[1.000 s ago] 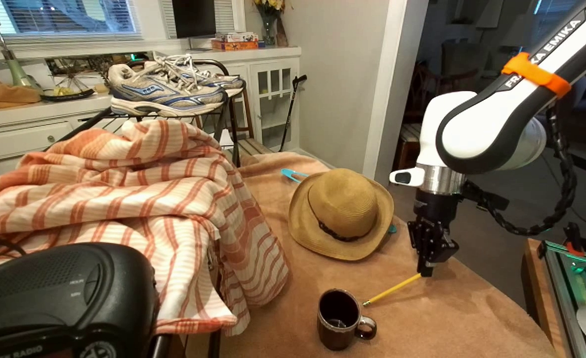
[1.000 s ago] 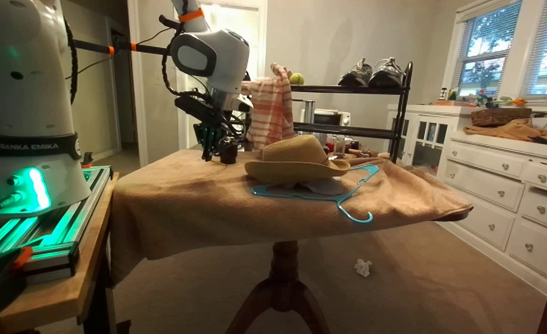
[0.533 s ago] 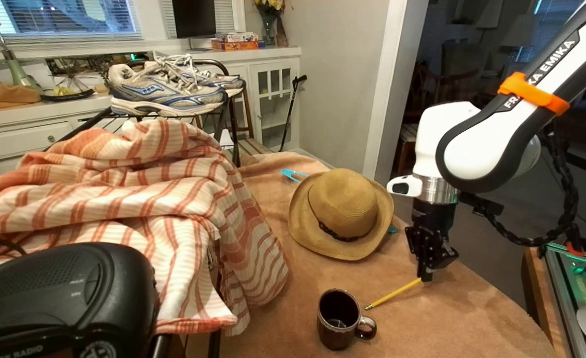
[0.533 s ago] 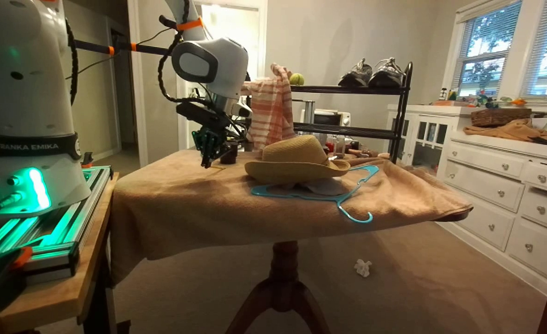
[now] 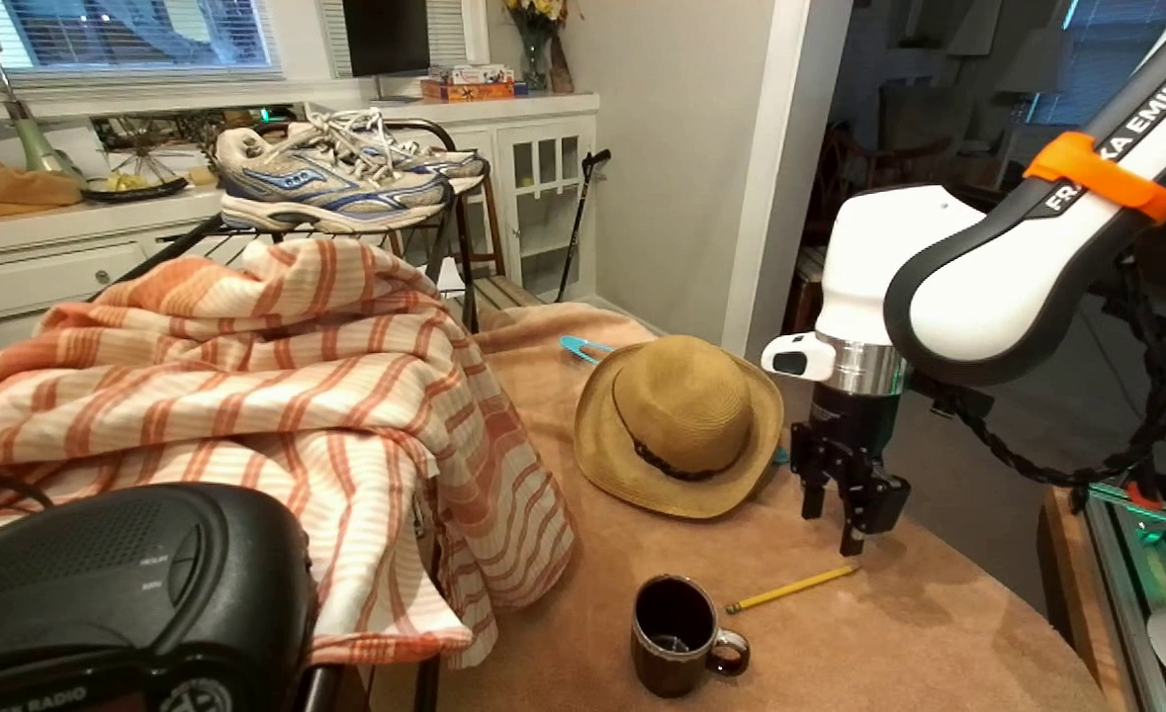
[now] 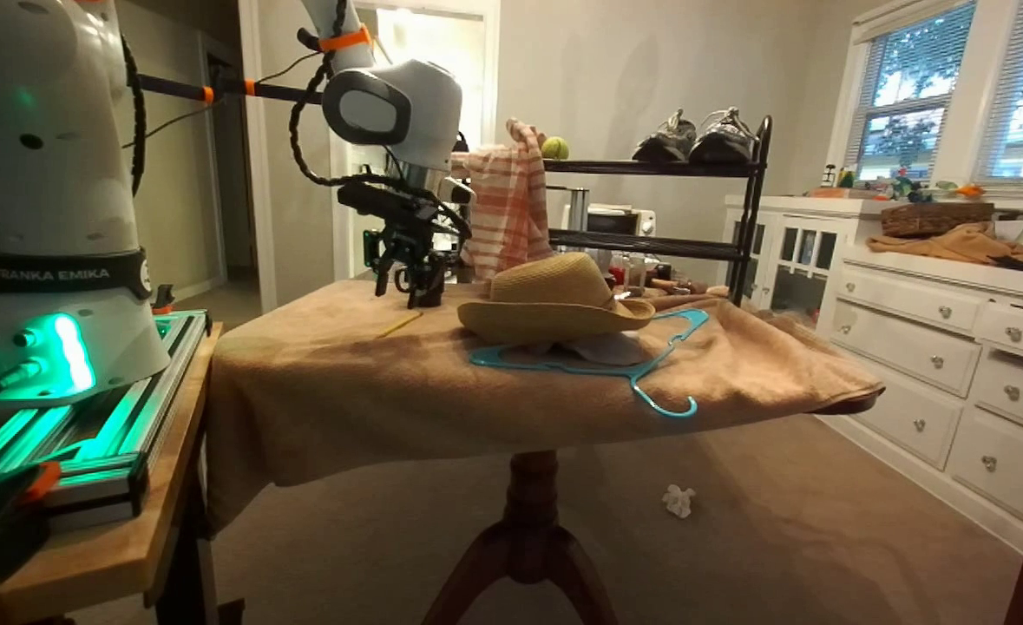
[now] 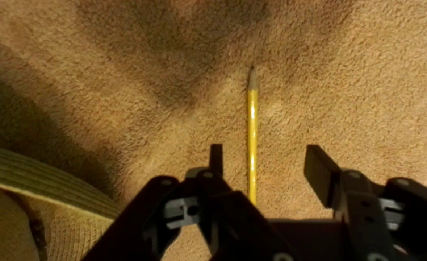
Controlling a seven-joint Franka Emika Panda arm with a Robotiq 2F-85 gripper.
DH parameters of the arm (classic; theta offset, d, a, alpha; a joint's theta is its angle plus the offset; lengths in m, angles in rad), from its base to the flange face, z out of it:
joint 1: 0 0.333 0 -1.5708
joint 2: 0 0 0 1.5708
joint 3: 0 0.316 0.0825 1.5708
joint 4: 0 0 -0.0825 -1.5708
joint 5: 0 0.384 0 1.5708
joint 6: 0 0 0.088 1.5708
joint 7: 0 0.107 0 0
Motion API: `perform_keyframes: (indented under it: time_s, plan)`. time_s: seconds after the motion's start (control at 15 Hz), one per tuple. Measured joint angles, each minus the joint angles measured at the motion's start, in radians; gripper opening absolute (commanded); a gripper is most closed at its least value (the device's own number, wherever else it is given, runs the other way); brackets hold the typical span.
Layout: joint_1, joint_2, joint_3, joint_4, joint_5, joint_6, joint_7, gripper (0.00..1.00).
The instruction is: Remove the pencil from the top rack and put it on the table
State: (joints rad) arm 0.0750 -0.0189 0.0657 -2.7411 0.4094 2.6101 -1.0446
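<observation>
The yellow pencil (image 5: pixel 792 589) lies flat on the tan cloth-covered table (image 5: pixel 899 643), its eraser end close to the mug handle. In the wrist view the pencil (image 7: pixel 252 137) runs lengthwise between the spread fingers, touched by neither; its lower end is hidden behind the gripper. My gripper (image 5: pixel 832 531) is open and hovers a little above the cloth near the pencil's pointed end. In an exterior view the pencil (image 6: pixel 400 325) shows just below the gripper (image 6: pixel 396 293). Shoes, a ball and a striped cloth are on the black top rack (image 6: pixel 606 167).
A dark brown mug (image 5: pixel 674 633) stands beside the pencil. A straw hat (image 5: pixel 686 425) sits further back, over a blue hanger (image 6: pixel 563 365). The striped cloth (image 5: pixel 276 415) hangs down from the rack, with a black radio (image 5: pixel 128 593) near it.
The gripper, shut at the pencil's end before, has opened and let go of it. It first came down slightly, then rose clear. The pencil now rests on the cloth by itself.
</observation>
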Motion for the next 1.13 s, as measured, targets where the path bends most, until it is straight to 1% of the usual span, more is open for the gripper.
perform_keyframes:
  time_s: [0.07,0.2,0.27,0.33,0.47,0.53,0.73,0.87,1.0,1.13]
  plan:
    - [0.000,-0.020,-0.001,0.001,-0.043,-0.001,0.056,0.99]
    - [-0.006,-0.075,-0.003,0.001,-0.148,-0.011,0.208,1.00]
    - [-0.025,-0.108,0.002,0.001,-0.207,-0.028,0.288,1.00]
    - [-0.058,-0.146,0.017,0.002,-0.264,-0.061,0.364,1.00]
    - [-0.122,-0.244,0.051,0.009,-0.346,-0.167,0.506,1.00]
    - [-0.138,-0.301,0.065,0.018,-0.373,-0.236,0.577,1.00]
    - [-0.115,-0.462,0.063,0.063,-0.428,-0.457,0.768,1.00]
    - [-0.097,-0.547,0.059,0.103,-0.437,-0.598,0.838,1.00]
    - [-0.087,-0.609,0.049,0.143,-0.459,-0.722,0.869,1.00]
    - [-0.075,-0.630,0.034,0.151,-0.461,-0.736,0.869,1.00]
